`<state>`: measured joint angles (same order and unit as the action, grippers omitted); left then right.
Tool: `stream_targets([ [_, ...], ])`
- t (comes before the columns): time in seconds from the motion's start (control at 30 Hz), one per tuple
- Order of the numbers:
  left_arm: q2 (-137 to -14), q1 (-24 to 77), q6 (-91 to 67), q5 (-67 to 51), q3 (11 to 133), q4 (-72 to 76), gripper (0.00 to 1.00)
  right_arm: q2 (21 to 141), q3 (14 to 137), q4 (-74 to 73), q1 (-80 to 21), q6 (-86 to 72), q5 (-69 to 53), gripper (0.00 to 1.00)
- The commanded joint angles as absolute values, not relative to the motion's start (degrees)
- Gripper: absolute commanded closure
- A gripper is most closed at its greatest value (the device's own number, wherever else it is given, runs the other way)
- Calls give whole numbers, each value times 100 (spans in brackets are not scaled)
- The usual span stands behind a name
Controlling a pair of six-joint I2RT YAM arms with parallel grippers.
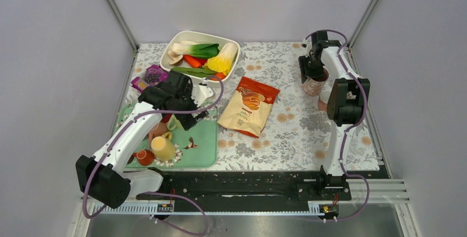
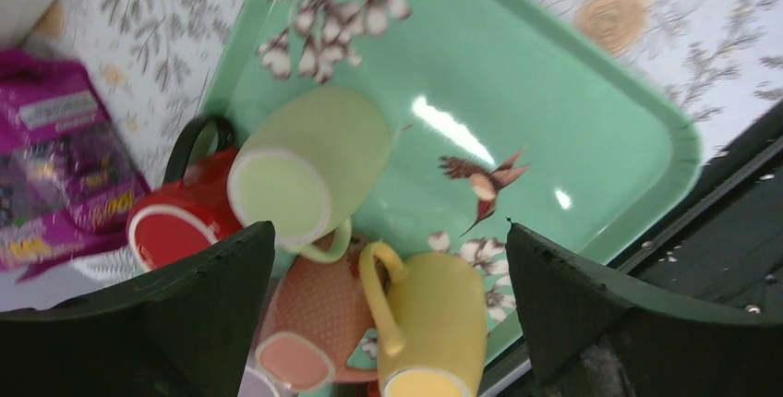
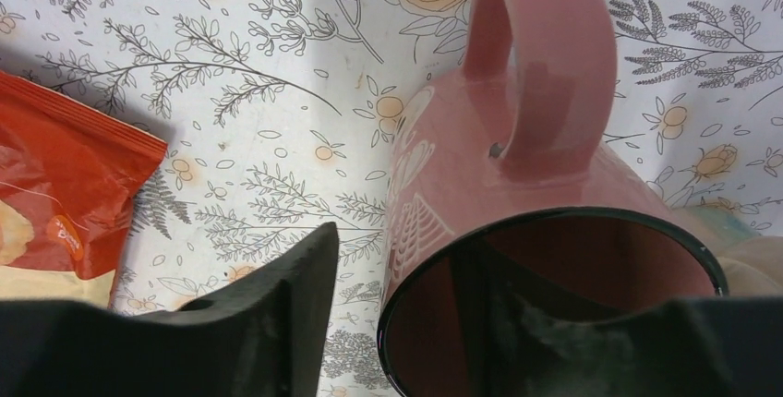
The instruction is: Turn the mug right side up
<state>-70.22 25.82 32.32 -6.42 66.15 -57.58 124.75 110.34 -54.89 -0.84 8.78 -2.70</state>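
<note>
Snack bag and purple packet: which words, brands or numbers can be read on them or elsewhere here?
No text can be read with certainty.
snack bag: dark print near the picture, too small to read.
purple packet: label and yellow lettering, too blurred to read.
pink mug: white drawing only, no words visible.

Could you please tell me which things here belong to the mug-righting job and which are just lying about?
Part of the job:
- pink mug, opening facing up
- right gripper, at that mug
- mugs on the tray

Just lying about:
- snack bag
- vegetable bowl
- green tray
- purple packet
</note>
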Motion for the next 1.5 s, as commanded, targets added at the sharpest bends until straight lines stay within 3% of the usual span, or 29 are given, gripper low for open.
stream_targets([
  [0.0, -6703, 1731, 3645, -622, 6489, -5787, 4, 12190, 11257, -5555, -90, 928, -360, 36],
  [0.13, -6611, 1008, 4126, -958, 6276, -5849, 33, 11732, 11161, -5532, -98, 833, -300, 15],
  [0.27, -6841, 418, 4464, -1142, 6017, -5589, 35, 11099, 10743, -5213, -202, 710, -557, 5],
  [0.43, -7209, 6, 4579, -1403, 5761, -5042, 49, 10267, 10035, -4658, -440, 594, -727, 4],
  [0.87, -8163, 0, 4241, -1684, 5378, -4114, 64, 9385, 9475, -4449, -1072, 592, -619, 4],
  [0.93, -8197, 0, 4196, -1783, 5330, -4048, 71, 9242, 9354, -4371, -1181, 578, -636, 4],
  [1.03, -8234, 0, 4132, -1975, 5325, -4059, 97, 8981, 9127, -4234, -1328, 535, -699, 4],
  [1.07, -8223, 0, 4094, -2057, 5338, -4099, 100, 8895, 9045, -4195, -1368, 520, -703, 4],
  [1.27, -7923, 0, 3364, -2835, 5597, -4236, 100, 8304, 8305, -3681, -1769, 135, -1009, 4],
  [1.47, -7450, 0, 2411, -3855, 6033, -4280, 100, 7671, 6925, -1729, -2691, -915, -2067, 2],
])
